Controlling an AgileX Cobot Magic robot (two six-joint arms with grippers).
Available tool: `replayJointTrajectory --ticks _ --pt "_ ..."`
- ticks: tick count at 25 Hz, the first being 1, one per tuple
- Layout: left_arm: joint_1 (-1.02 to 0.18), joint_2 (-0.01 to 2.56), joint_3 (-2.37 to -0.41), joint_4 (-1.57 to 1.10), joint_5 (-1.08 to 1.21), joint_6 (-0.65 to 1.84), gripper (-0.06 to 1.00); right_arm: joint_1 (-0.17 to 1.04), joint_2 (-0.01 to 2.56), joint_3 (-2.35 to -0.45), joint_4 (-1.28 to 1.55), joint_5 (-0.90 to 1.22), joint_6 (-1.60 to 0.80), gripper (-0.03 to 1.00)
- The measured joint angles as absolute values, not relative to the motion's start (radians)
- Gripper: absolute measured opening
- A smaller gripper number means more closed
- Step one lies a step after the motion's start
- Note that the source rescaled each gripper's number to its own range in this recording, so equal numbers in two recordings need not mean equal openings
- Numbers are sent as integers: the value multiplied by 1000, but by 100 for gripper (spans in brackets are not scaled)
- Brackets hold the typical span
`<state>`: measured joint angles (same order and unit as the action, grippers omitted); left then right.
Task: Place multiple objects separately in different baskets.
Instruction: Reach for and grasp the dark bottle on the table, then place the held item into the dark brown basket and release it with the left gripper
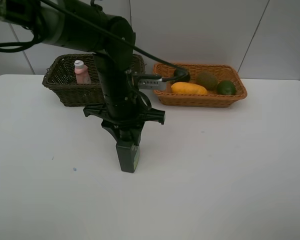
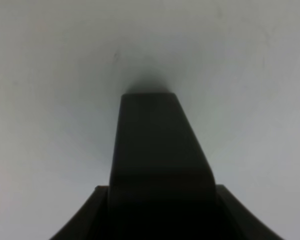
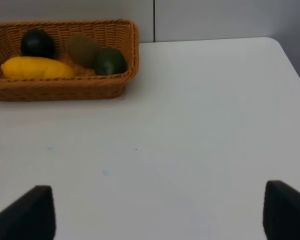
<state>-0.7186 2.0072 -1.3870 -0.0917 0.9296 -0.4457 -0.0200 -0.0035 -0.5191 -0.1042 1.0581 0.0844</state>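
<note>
On the white table (image 1: pixel 230 165), seen from the high camera, you have two wicker baskets. The dark basket (image 1: pixel 65 87) holds one pink bottle (image 1: pixel 81 72). The orange basket (image 1: pixel 202 99) holds four fruits: one yellow mango (image 1: pixel 189 88), one brown kiwi (image 1: pixel 207 80), one green lime (image 1: pixel 226 87) and one dark mangosteen (image 1: pixel 181 75). Your left gripper (image 1: pixel 127 157) points straight down, closed around one dark rectangular box (image 1: pixel 128 157) standing on the table.

The left wrist view gives you only that dark box (image 2: pixel 157 150), blurred, filling the space between the jaws.

The right wrist view shows your right gripper (image 3: pixel 155 210) with its fingers wide apart, holding nothing, and the fruit basket (image 3: pixel 65 85) well beyond it.
</note>
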Motion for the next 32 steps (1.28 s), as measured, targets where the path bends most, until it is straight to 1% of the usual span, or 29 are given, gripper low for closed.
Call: replayJointTrajectory --ticks 14,18,21,26,32 --pt "-719 2005 -1387 -92 931 -438 41 -20 -4 -519 -104 1058 84 100" --pt "-712 1978 -1403 -91 966 -437 41 -20 -4 -519 -104 1058 84 100" --pt "-701 1956 -1462 -79 1043 -435 41 -20 -4 -519 -104 1058 84 100" --pt "-679 1954 -1625 -31 1193 -416 41 -20 -4 -519 -104 1058 84 100" --pt "-633 1954 -1822 34 1200 -348 41 -20 -4 -519 -104 1058 84 100"
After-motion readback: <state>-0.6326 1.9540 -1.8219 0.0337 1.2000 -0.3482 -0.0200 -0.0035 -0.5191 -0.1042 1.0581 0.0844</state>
